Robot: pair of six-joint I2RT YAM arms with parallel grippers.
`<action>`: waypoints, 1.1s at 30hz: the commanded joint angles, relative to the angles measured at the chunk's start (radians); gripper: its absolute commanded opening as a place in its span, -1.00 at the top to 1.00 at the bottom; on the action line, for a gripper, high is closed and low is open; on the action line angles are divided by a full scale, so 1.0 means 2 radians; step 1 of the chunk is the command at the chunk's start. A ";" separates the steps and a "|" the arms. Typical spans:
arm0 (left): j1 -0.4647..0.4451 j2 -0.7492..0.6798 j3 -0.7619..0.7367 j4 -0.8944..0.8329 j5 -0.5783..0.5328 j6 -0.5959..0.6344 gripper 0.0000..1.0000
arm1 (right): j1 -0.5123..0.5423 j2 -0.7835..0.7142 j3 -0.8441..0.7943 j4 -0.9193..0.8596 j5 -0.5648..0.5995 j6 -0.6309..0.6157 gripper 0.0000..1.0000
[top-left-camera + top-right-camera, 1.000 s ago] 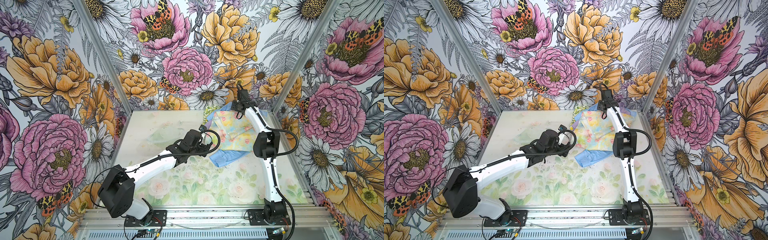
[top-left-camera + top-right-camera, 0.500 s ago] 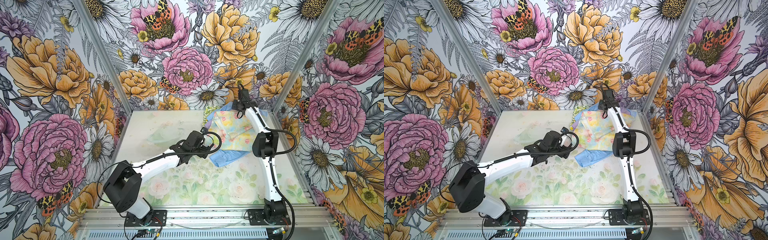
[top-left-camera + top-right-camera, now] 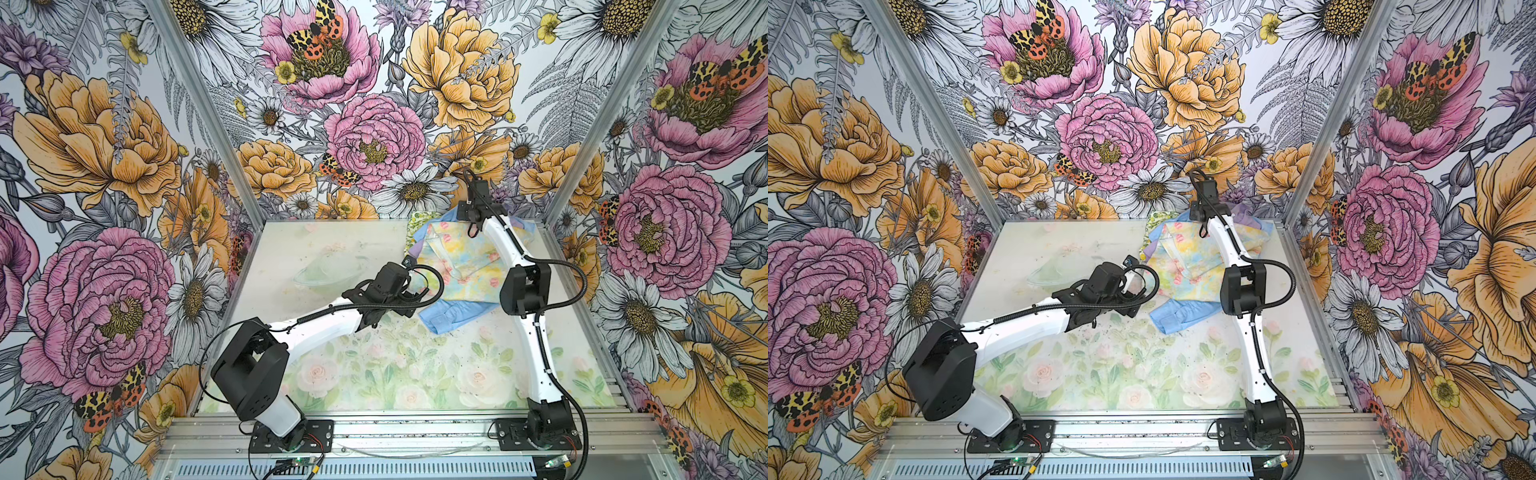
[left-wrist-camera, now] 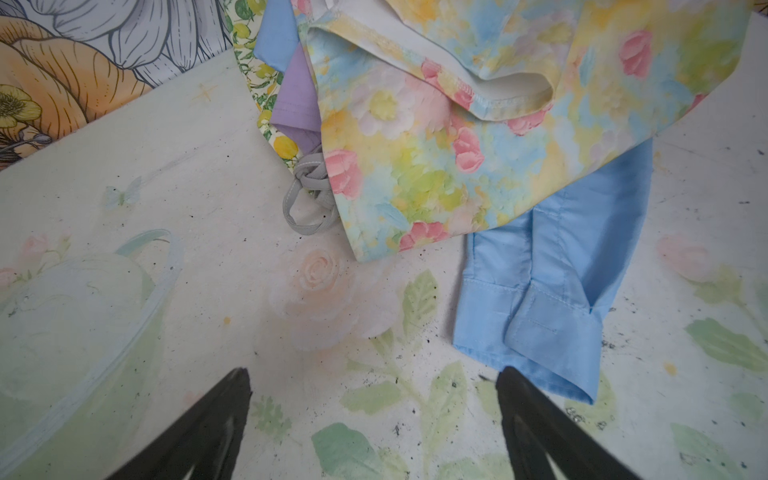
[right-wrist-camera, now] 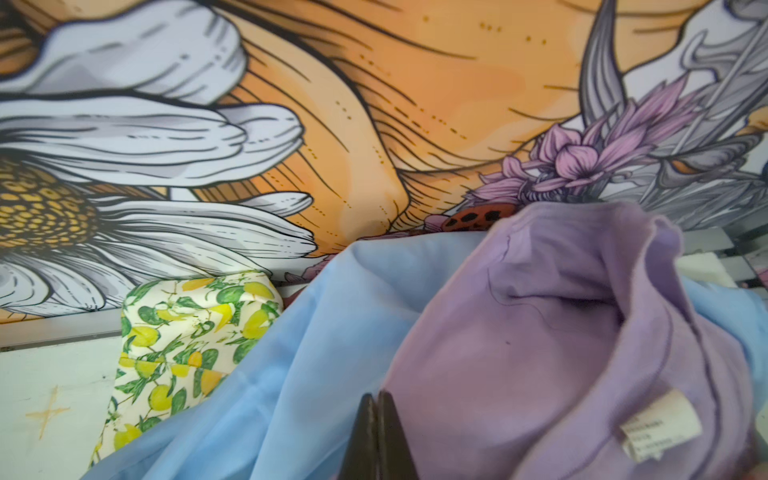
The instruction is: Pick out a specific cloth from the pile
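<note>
The pile [image 3: 457, 266] on the worktop [image 3: 374, 374] holds four cloths: one light blue shirt [image 4: 552, 282], one pastel floral cloth [image 4: 436, 166], one lemon-print piece [image 5: 187, 332] and the cloth [image 5: 540, 353], plain lilac, on the pile's far side atop the shirt. The pale oval shape apart from the pile is part of the worktop's print. The left gripper [image 4: 372, 376] has its jaws apart near the pile; the right gripper [image 5: 378, 401] has its jaws together at the cloth's edge.

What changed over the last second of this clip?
The right claw closed against the lilac cloth at the back of the pile; whether it pinches fabric isn't clear. The left arm edged slightly toward the pile, left claw staying open. The pile looks unmoved.
</note>
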 commanded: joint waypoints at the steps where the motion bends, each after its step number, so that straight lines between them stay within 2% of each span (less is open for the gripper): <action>1: 0.007 -0.004 0.016 0.002 -0.016 0.005 -0.87 | 0.008 -0.059 0.016 0.039 0.016 -0.013 1.00; 13: 0.039 -0.022 0.013 0.010 0.007 -0.016 -0.87 | 0.009 -0.141 0.023 0.120 0.002 -0.018 1.00; 19: 0.052 -0.028 0.016 0.009 0.007 -0.019 -0.86 | 0.009 -0.146 0.110 0.136 -0.021 -0.003 1.00; 23: 0.060 -0.034 0.016 0.010 0.009 -0.023 -0.85 | 0.012 -0.186 0.108 0.139 -0.033 0.012 1.00; 27: 0.061 -0.043 0.012 0.011 0.010 -0.027 -0.85 | 0.025 -0.276 -0.003 0.139 -0.040 0.026 1.00; 33: 0.070 -0.067 0.001 0.022 0.010 -0.032 -0.85 | 0.063 -0.450 -0.286 0.151 -0.012 0.055 1.00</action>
